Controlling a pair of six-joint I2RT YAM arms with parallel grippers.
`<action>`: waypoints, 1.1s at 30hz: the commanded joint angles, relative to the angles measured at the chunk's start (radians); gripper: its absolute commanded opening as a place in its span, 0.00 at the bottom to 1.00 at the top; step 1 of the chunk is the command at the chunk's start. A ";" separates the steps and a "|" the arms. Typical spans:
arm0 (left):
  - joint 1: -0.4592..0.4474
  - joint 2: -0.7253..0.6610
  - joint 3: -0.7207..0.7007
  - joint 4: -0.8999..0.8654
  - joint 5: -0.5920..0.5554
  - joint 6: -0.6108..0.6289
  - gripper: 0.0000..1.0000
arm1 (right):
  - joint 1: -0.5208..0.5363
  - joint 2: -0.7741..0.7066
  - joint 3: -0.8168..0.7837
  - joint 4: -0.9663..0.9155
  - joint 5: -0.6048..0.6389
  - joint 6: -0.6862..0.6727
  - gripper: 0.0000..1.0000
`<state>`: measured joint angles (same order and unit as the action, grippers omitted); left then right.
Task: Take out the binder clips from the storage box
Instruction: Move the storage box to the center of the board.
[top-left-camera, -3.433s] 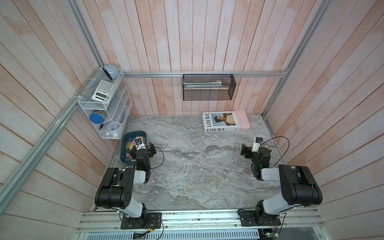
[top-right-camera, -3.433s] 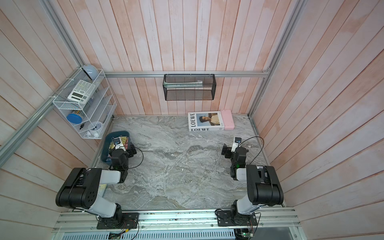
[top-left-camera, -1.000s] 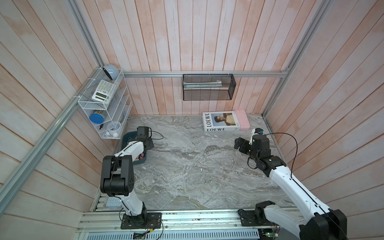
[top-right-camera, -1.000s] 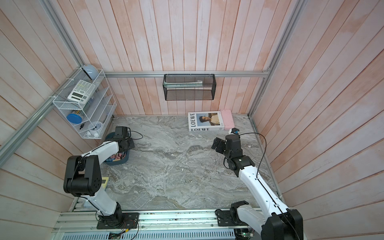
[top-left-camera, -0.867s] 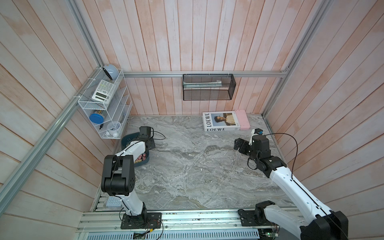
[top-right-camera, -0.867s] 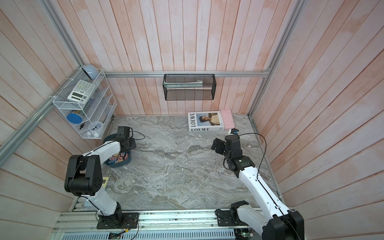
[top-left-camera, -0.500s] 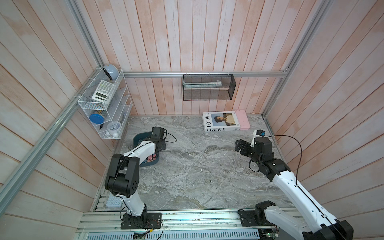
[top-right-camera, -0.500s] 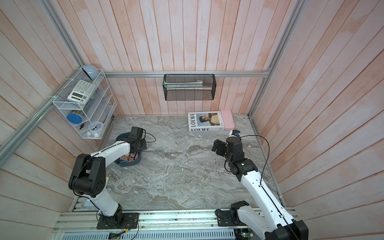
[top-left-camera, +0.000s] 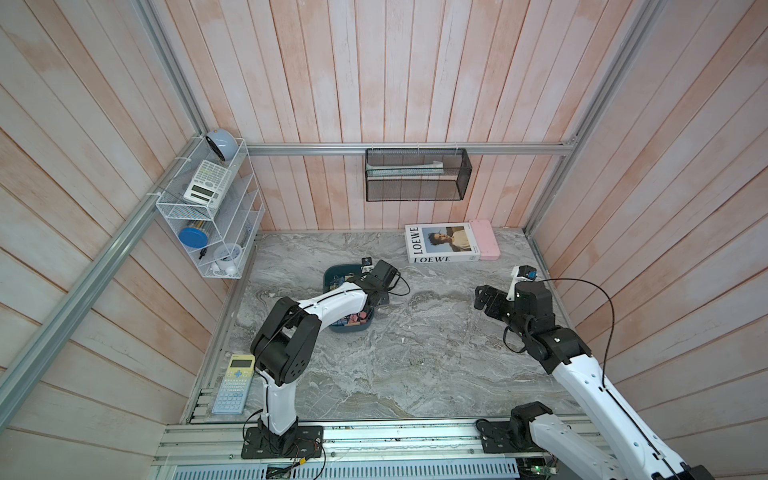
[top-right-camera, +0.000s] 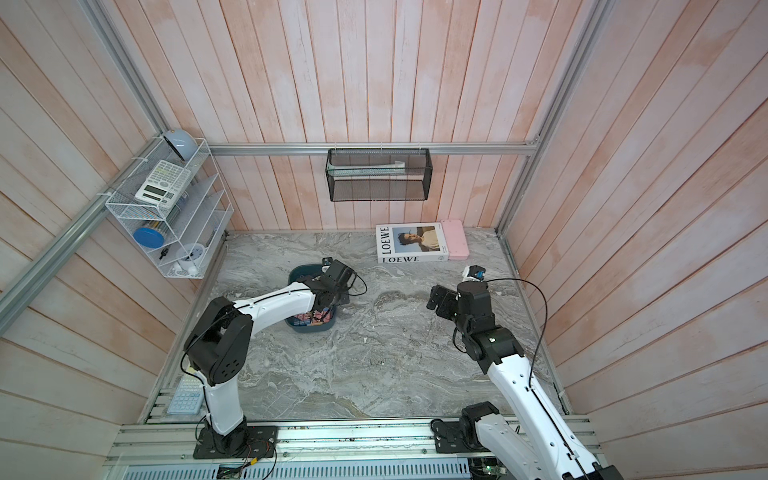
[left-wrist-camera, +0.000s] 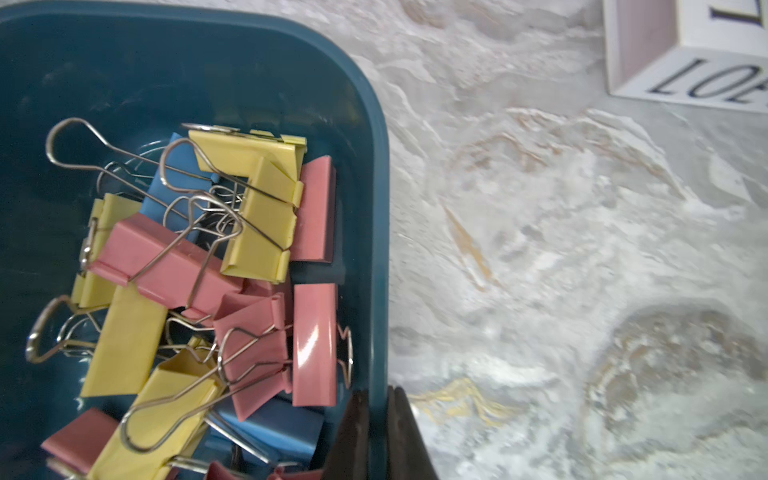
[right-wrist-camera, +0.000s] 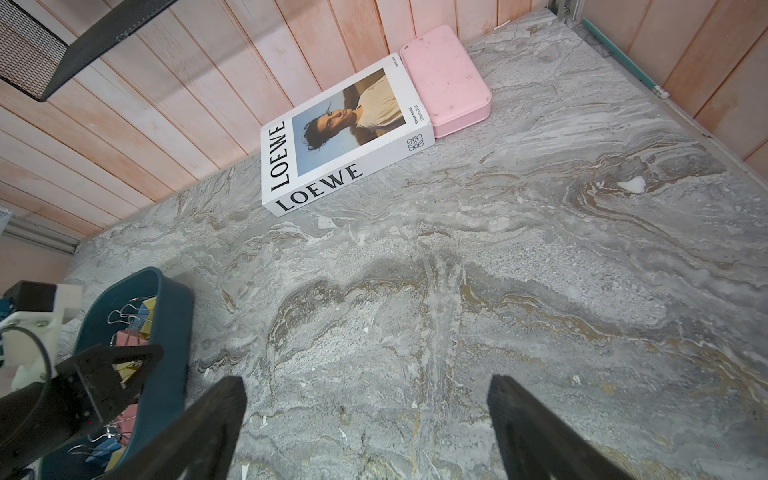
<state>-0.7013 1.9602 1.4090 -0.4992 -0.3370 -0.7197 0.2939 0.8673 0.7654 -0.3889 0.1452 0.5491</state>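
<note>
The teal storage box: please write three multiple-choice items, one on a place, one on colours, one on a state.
1. Where do the pastel binder clips with silver wire handles lie?
A. on the grey marble table
B. inside the dark teal plastic storage box
C. in the black mesh basket

2. Which colours have the clip bodies?
A. green, red, white
B. all black
C. pink, yellow, blue

3. How is the left pincer?
A. shut on the box's wall
B. open above the box
C. holding one clip

1 B: the left wrist view shows them heaped inside it.
2 C: only these colours show.
3 A: one finger is inside the wall, one outside.
</note>
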 joint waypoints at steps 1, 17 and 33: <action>-0.081 0.056 0.098 -0.027 -0.008 -0.155 0.00 | 0.004 -0.012 -0.012 -0.043 0.029 -0.011 0.98; -0.216 0.187 0.284 -0.020 0.049 -0.243 0.17 | 0.002 0.029 0.017 -0.084 -0.022 -0.011 0.98; 0.025 -0.131 0.030 0.031 0.235 0.013 0.59 | 0.193 0.183 0.137 -0.051 -0.048 0.023 0.98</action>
<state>-0.7216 1.8400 1.4769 -0.4671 -0.1806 -0.7868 0.4652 1.0267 0.8749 -0.4568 0.1017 0.5545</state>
